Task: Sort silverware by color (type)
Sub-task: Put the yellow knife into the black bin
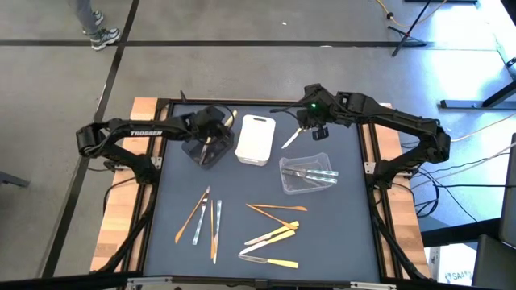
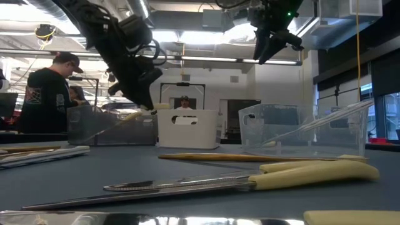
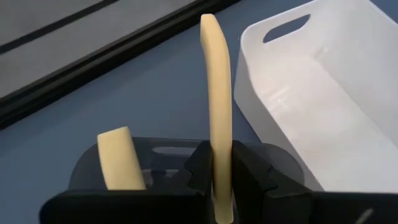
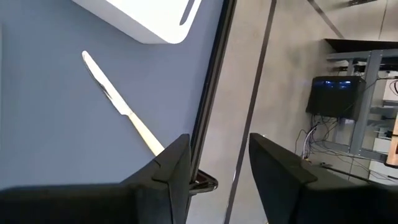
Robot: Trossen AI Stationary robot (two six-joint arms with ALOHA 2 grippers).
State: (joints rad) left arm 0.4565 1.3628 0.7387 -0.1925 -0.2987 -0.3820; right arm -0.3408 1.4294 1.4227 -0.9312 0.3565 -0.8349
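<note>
blue table mat [image 1: 242, 201], left gripper [image 3: 214, 180] clamping pale yellow utensil [image 3: 214, 93] lengthwise, right gripper [image 4: 217, 168] part open

— Where was the left arm?

— It reached in from the table's left edge toward the far side, elbow bent, its left gripper [image 1: 208, 143] clamped shut, fingers [image 3: 200, 167] pinched together and pointing down.

— And the right arm?

— It came in from the right edge, folded at the elbow, its right gripper [image 1: 309, 129] raised near the far edge, fingers [image 4: 171, 165] spread apart with nothing between them.
</note>
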